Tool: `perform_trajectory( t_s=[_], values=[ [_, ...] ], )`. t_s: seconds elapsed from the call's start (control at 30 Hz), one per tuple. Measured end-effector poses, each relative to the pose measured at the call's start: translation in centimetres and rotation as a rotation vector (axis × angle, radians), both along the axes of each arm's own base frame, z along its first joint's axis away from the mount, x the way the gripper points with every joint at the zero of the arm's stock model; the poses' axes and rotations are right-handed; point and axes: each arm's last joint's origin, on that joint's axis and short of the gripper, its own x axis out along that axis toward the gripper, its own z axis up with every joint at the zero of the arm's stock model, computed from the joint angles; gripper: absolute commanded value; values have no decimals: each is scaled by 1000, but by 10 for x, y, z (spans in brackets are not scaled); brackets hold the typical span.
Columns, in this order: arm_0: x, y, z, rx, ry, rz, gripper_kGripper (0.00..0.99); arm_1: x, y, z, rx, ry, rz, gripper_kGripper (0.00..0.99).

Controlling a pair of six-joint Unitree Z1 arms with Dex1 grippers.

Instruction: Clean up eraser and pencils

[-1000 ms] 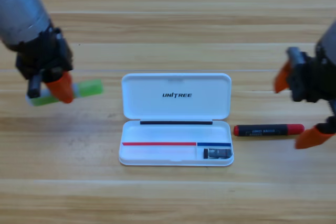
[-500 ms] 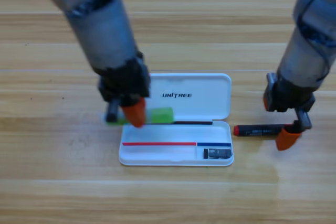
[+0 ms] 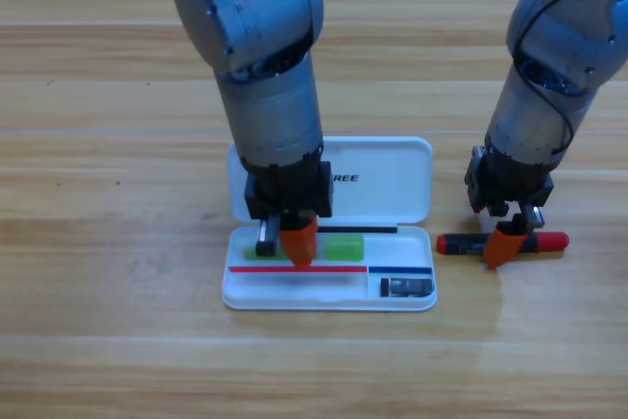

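High view: since the frame half a second back, the left gripper (image 3: 290,240) has carried the green-ended pencil (image 3: 334,247) from the case's left rim to a spot over the upper long slot of the white case (image 3: 330,205), and now holds it low there, jaws clamped across the barrel so that green shows to the left and right of the orange jaw. Whether the stick already rests on the tray floor or sits just above it cannot be told. The right gripper (image 3: 510,235) has come down from beside the red-and-black pencil (image 3: 502,242) to straddle it; one orange jaw lies in front of the barrel, and whether the jaws have closed on it I cannot tell. That pencil lies flat on the desk (image 3: 118,340), just right of the case and apart from it. The eraser (image 3: 406,288) sits in the small lower-right compartment of the case.

In my judgement this puts the task well past halfway: the eraser is stowed, one pencil is about to be released into the case, and the other waits to be lifted and carried left.

Counted: two pencils, one at the case and one on the desk; one eraser; one open case; two arms, both at work
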Motion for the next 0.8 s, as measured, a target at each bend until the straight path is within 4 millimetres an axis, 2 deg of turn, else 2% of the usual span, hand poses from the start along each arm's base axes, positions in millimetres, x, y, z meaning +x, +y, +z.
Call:
perform_trajectory(
  t_s=[0.1,0.13,0.33,0.8],
  values=[
    [1,-2,-6,11,9,0,0,0,0,-1,-7,5,17,71],
    [2,-2,-9,15,13,1,0,-1,0,-1,-10,9,21,0],
    [3,-4,-16,27,23,9,0,-3,-2,-1,-27,26,29,0],
    [3,-4,-16,27,25,17,0,-3,-3,-1,-34,32,20,0]
  ],
)
